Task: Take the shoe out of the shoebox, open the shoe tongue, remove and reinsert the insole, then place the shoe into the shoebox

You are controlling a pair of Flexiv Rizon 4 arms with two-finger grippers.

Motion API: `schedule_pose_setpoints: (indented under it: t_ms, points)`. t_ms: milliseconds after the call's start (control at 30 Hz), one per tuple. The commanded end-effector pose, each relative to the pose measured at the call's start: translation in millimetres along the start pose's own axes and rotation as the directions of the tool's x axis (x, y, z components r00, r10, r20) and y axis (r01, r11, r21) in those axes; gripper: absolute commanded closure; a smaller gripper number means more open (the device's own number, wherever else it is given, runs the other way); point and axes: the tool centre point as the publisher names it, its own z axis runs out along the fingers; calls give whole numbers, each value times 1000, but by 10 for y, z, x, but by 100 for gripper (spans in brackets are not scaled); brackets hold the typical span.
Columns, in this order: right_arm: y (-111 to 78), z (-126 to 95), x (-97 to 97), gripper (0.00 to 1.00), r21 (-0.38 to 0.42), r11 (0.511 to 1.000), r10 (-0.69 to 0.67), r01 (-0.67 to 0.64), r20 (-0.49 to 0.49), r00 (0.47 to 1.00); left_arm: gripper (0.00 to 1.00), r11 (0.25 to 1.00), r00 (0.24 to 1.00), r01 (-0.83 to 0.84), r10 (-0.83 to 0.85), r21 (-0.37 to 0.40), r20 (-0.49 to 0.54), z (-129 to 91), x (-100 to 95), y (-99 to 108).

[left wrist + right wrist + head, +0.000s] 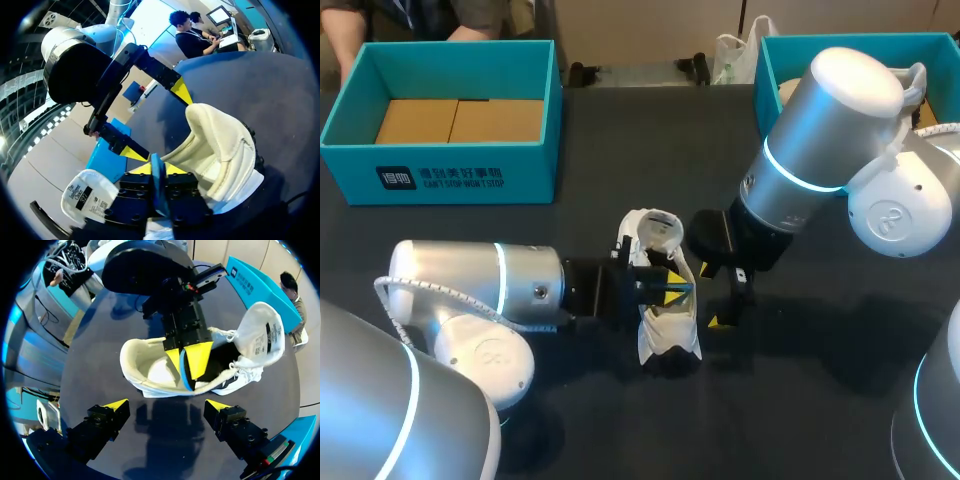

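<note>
A white shoe (658, 300) lies on the dark table, its mouth facing up and its labelled tongue (265, 330) folded back. My left gripper (672, 288) reaches into the mouth and is shut on the thin blue edge of the insole (184, 372), which stands between its yellow tips (152, 167) over the cream lining (220, 150). Just right of the shoe my right gripper (725, 295) hangs open. Its fingers (166, 405) are spread wide on the near side of the shoe and touch nothing.
A teal shoebox (440, 170) with a cardboard floor stands open at the back left. A second teal box (790, 60) sits at the back right, partly behind my right arm. Bare table (800, 400) lies in front of the shoe.
</note>
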Motion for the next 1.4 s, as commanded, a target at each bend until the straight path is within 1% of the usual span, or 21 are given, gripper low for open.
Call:
schedule_pose_setpoints:
  t_ms: [33,233,400,667,800,933,967,1033,1067,1133,1167,1233,1267,1333,1400]
  points:
    - [0,6,6,0,0,1000,-1,1,1,1000,71,1000,1000,5,-5,4,-6,-170,-3,-47]
    - [0,6,6,0,0,1000,-1,1,1,1000,64,1000,1000,14,-14,16,-17,-323,-38,-138]
    - [0,6,6,0,0,1000,-1,1,1,1000,58,1000,999,8,-8,14,-37,-386,-54,-182]
    - [0,6,6,0,0,1000,-1,1,1,1000,59,1000,994,-24,23,-4,-111,-460,-8,-216]
    - [-184,-150,-31,0,-3,1000,3,-3,-1,1000,59,999,988,-47,45,-11,-147,-543,-10,-236]
    - [-363,-290,-60,0,-17,1000,3,-3,-3,1000,58,998,980,-58,57,-2,-192,-642,-9,-245]
    - [-411,-320,-67,0,-27,1000,2,-3,-5,1000,58,998,976,-64,63,3,-208,-667,-7,-245]
    - [-512,-378,-82,0,-24,1000,12,-12,-5,1000,58,997,968,-71,69,2,-240,-713,-5,-241]
    - [-553,-406,-88,0,-44,999,0,-1,-8,1000,59,997,964,-76,74,1,-255,-737,-1,-239]
    - [-629,-459,-102,0,-26,1000,14,-14,-17,1000,58,996,954,-90,85,-4,-287,-779,5,-229]
    - [-660,-485,-108,0,-38,999,4,-4,-16,1000,58,995,949,-98,92,-6,-303,-802,5,-224]
    - [-714,-534,-119,0,-28,999,20,-21,-16,1000,58,993,936,-114,106,-5,-334,-846,4,-205]
    - [-732,-554,-127,0,-36,999,2,-3,-16,1000,58,993,931,-120,112,-4,-348,-869,2,-195]
    - [-760,-574,-140,0,-41,999,-4,2,-38,999,58,991,915,-134,126,5,-383,-921,-11,-163]
    - [-760,-574,-140,0,-41,999,-4,2,-38,999,58,988,895,-152,144,16,-421,-974,-32,-126]
